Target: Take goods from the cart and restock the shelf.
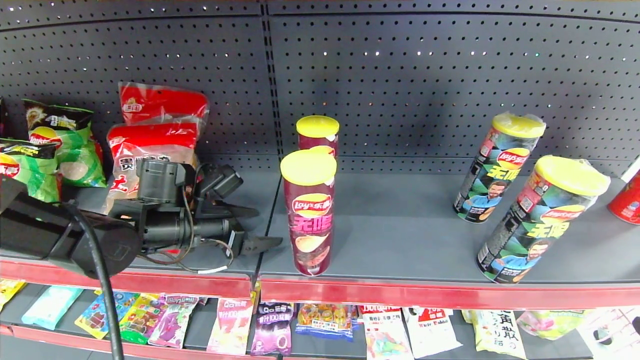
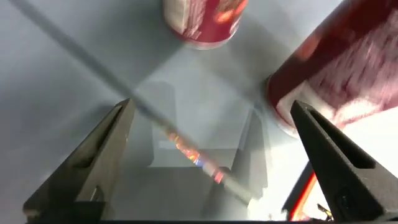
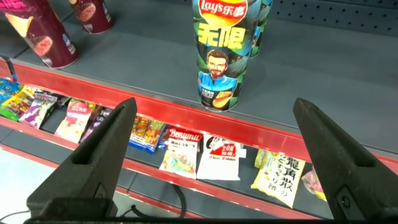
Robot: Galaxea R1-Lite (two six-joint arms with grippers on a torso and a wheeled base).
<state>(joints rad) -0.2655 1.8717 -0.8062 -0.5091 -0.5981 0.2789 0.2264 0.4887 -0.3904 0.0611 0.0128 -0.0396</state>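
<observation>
- L arm lies low over the shelf (image 1: 400, 235). The left gripper (image 1: 267, 228) points toward the front maroon can (image 1: 310, 215), jaws apart, nothing btwn them.
- In the L wrist view the left gripper (image 2: 211, 106) has only bare shelf deck (image 2: 74, 74) in its gap. The front maroon can (image 2: 348, 68) is just beside one finger (image 2: 336, 168), not touching as far as I can tell. The rear maroon can (image 2: 202, 22) is farther off.
- Both maroon cans stand upright, yellow lids on. The rear maroon can (image 1: 318, 135) is right behind the front one. Labels are the same: round red/yellow logo, big pink characters, chip pic near the base.
- Right gripper (image 3: 214, 102) hangs in front of the shelf's red edge strip (image 3: 186, 121), jaws wide apart, empty, facing the front green can (image 3: 222, 56).
- Front green can (image 1: 540, 220) and rear green can (image 1: 497, 167) are on the R part of the shelf, well apart from the maroon pair. Both have yellow lids and a dark green/black label w/ the same round logo, yellow characters and a pic of a bearded man.
- Red can (image 1: 627, 200) is cut off at the far R edge.
- L end of the shelf: two red bags (image 1: 150, 145), the front one w/ black and red characters, and green chip bags (image 1: 65, 145) beside them.
- Lower shelf (image 1: 550, 347): a row of flat snack packets (image 1: 325, 320), print too small for me to make out.
- Dark pegboard (image 1: 425, 75) backs it all.
</observation>
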